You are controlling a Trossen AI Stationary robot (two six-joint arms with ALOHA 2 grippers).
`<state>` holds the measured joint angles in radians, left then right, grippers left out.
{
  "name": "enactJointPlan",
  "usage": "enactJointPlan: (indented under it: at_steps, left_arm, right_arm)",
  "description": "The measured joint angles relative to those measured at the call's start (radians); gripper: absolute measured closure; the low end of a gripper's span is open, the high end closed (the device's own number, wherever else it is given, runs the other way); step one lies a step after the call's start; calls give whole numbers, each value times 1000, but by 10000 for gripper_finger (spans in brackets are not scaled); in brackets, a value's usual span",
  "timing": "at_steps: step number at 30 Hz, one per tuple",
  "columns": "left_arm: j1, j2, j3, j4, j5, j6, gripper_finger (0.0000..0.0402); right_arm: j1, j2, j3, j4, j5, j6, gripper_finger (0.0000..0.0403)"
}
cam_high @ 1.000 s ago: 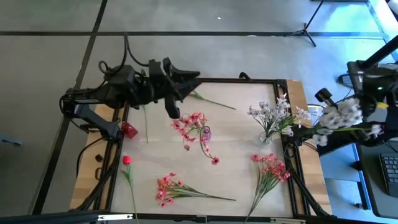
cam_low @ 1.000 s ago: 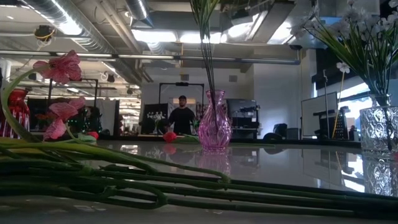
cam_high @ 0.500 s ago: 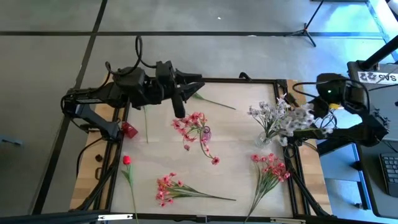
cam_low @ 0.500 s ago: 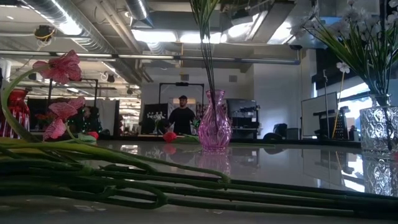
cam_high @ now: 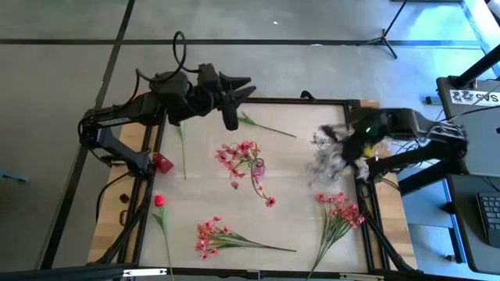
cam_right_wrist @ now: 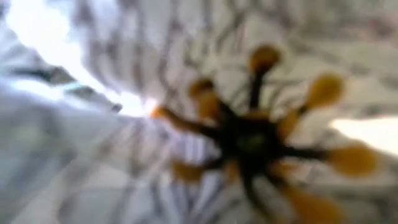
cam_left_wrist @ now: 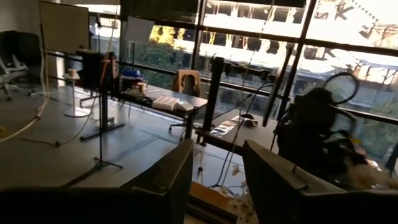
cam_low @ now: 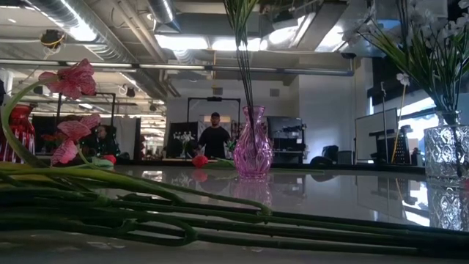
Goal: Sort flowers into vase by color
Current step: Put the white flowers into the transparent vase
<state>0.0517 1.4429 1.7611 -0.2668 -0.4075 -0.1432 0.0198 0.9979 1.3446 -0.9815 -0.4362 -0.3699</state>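
Observation:
My right gripper is in the air at the table's right edge, carrying a white flower spray over the clear vase, which holds white flowers. One blossom fills the right wrist view. My left gripper is open and empty, raised over the far left of the table; its fingers also show in the left wrist view. A pink vase at the table's middle holds pink flowers. Two pink sprays and a red bud lie flat near the front edge. My right gripper holds the white spray lifted clear of the table. Motion blur and the blossoms hide the place of contact, so which part the fingers have cannot be told.
A red vase stands at the table's left edge. Two green stems lie near the far edge. Stems of the near pink spray cross the low view's foreground. A person stands in the room behind.
My right gripper has swung with the white spray from beyond the table's right edge toward the left, and now hangs over the clear vase. My left gripper has drifted a little toward the far edge.

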Motion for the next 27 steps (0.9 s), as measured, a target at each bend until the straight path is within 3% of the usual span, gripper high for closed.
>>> enactJointPlan:
  at_steps: [5, 9, 14, 19, 27]
  left_arm:
    - [34, 0, 0, -55, 1, -1, 263]
    - [49, 0, 0, -88, 16, -1, 263]
    - [13, 0, 0, -89, 80, 42, 263]
    - [-56, 0, 0, -79, 72, 70, 263]
    - [-109, -1, 0, -72, 10, 74, 263]
  right_arm:
    - [59, 84, 107, -145, 87, 46, 395]
    - [82, 99, 111, -140, 113, 115, 396]
    - [150, 31, 109, -83, 313, 246, 396]
    - [211, -123, 14, -57, 453, 357, 396]
    - [298, -188, -206, 69, 498, 389, 396]
